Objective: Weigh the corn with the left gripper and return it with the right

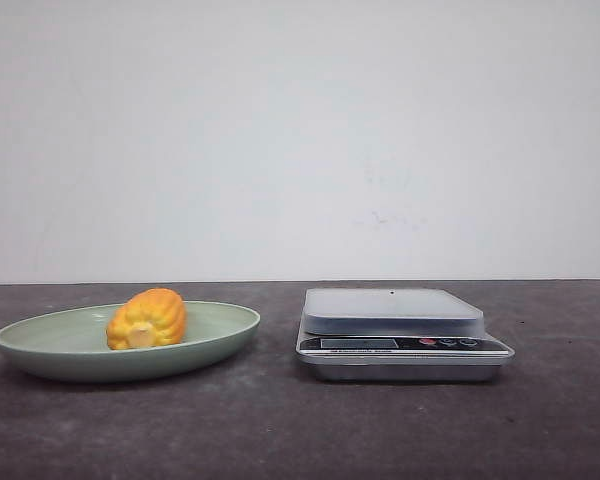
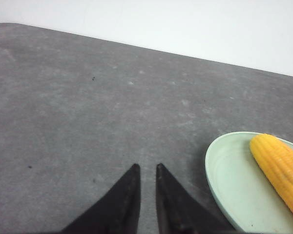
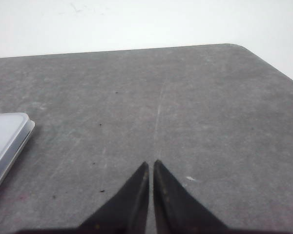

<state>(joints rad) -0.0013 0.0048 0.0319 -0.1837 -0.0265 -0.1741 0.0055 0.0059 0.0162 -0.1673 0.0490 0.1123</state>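
Wrist views show us both grippers — left gripper (image 2: 146,170) and right gripper (image 3: 151,165) — nearly closed above bare table (image 3: 210,122), holding nothing; corn (image 1: 147,319) lies on the plate (image 1: 40,345).

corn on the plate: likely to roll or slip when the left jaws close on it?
Probably rolls: the corn is a rounded cob lying on its side in the shallow green plate, nothing bracing it. Looks stiff, so it should hold shape. The ridged kernel rows likely aid grip, though its taper could squirm out.
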